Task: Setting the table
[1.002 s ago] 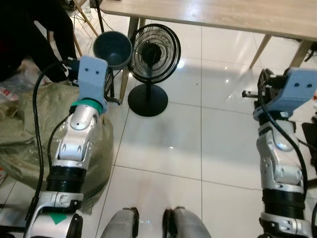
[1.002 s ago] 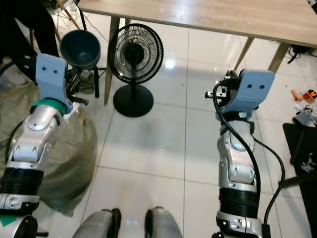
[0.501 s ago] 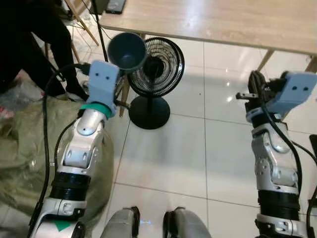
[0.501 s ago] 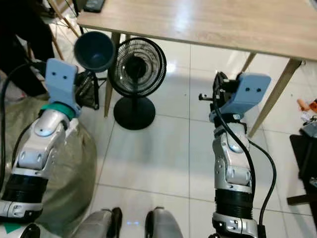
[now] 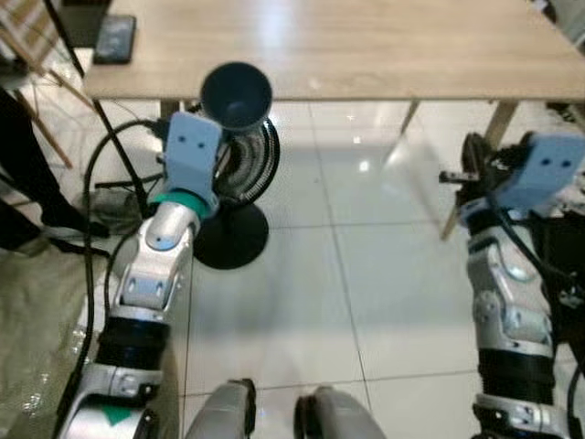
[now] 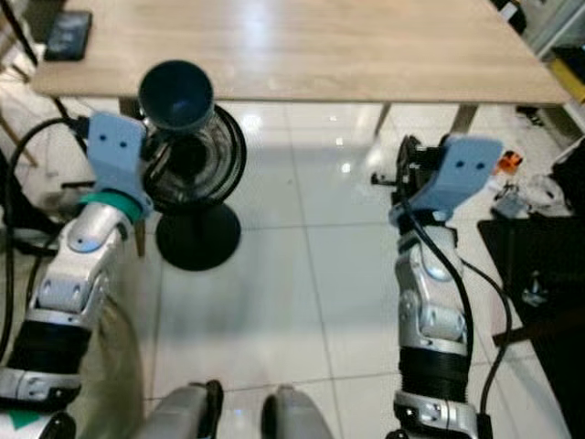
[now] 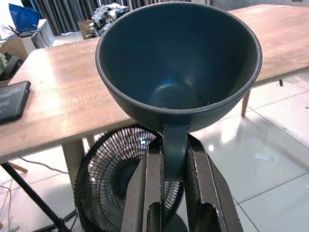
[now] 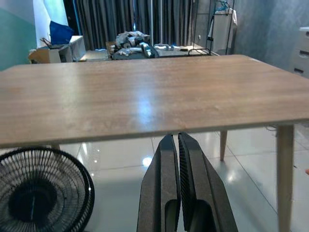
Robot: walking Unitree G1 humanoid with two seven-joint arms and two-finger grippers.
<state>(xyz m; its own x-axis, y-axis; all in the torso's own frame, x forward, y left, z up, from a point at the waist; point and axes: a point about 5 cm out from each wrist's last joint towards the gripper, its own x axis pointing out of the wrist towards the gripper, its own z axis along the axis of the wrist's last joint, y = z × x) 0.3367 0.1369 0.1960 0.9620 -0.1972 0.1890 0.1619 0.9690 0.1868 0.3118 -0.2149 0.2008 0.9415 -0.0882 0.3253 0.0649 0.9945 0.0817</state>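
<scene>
Bowl [image 7: 178, 72]: upper centre of left wrist view, mouth up, ready for setting down.
Left pincer [image 7: 175, 159]: pinching the bowl's handle.
Right pincer [image 8: 178, 159]: pressed together, empty.
Table [image 5: 366, 46]: just ahead.

Silver jointed arms, blue wrist housings, black cables

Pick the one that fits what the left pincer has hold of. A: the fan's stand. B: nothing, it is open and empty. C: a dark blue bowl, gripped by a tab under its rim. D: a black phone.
C: in the left wrist view the left pincer is shut on a tab under the dark blue bowl, which is held out before the wooden table.
</scene>
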